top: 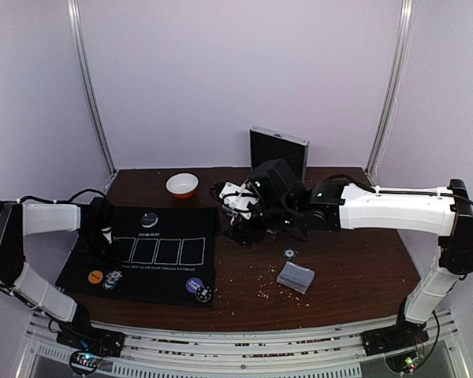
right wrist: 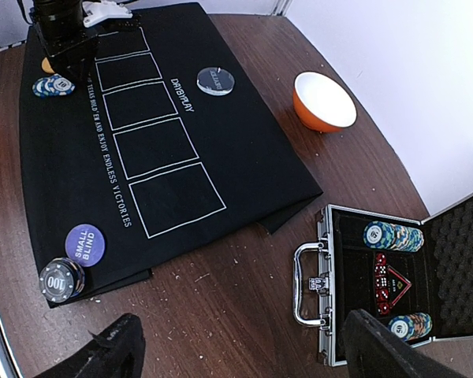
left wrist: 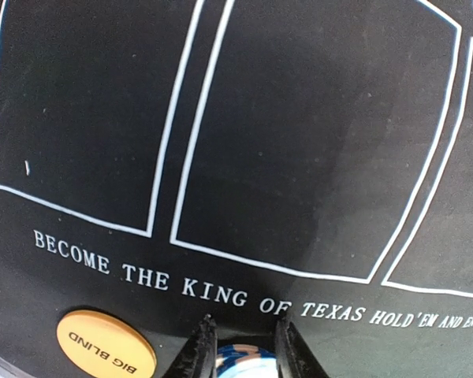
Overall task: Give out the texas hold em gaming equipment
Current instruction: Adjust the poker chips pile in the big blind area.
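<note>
Two fingers (left wrist: 199, 350) of the left gripper (left wrist: 243, 324) stand narrowed on either side of a blue-and-white chip stack (left wrist: 244, 365) at the near left of the black mat (left wrist: 299, 118). The stack fills the gap, but whether they pinch it cannot be told. The orange BIG BLIND disc (left wrist: 106, 343) lies just left of the stack. The right gripper (right wrist: 240, 340) hangs spread wide, holding nothing, above the wooden table (right wrist: 221, 303) near the open case (right wrist: 325, 236). The card deck (top: 295, 276) lies nearer, on the right.
</note>
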Robot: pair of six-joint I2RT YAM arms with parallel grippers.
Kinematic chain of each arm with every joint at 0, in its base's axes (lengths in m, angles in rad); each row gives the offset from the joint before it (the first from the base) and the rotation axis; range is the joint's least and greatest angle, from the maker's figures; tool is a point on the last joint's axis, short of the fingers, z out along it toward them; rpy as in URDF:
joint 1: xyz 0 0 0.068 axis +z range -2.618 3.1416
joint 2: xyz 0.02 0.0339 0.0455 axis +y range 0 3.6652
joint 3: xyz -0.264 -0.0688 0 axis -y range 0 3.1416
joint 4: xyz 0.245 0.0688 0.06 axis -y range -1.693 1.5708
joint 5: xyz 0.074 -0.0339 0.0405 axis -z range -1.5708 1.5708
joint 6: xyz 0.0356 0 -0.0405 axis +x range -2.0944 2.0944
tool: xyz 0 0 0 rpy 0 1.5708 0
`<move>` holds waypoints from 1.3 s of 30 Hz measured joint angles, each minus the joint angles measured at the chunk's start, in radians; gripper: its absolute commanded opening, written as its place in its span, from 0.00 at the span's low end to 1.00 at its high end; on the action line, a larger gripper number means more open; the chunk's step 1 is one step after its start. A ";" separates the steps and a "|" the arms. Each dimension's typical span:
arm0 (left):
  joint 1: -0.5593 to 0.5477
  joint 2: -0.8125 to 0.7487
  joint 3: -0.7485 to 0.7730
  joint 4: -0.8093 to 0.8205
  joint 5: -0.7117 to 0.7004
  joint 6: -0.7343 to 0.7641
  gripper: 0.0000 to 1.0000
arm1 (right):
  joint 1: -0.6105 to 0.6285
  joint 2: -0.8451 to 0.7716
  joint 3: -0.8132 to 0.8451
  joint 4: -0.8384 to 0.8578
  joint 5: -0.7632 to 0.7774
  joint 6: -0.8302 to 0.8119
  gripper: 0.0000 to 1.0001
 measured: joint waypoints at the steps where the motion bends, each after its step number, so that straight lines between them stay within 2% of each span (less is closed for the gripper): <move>1: -0.002 0.000 0.000 -0.002 -0.002 0.001 0.27 | 0.000 0.000 0.000 -0.001 0.001 -0.001 0.90; 14: -0.019 -0.005 0.014 -0.086 -0.006 0.024 0.28 | 0.000 0.000 0.000 -0.003 0.026 -0.001 0.90; 21: -0.029 -0.014 0.104 -0.109 -0.042 0.044 0.30 | 0.000 0.000 -0.004 -0.005 0.030 -0.001 0.90; 26: -0.142 -0.021 0.152 -0.098 -0.049 0.058 0.31 | 0.000 0.000 -0.004 -0.006 0.030 0.000 0.90; 32: -0.303 0.101 0.152 -0.092 -0.045 0.047 0.31 | 0.000 0.000 -0.004 -0.014 0.029 0.001 0.90; 39: -0.327 0.144 0.156 -0.133 -0.123 0.010 0.29 | 0.000 0.000 -0.004 -0.027 0.030 0.004 0.90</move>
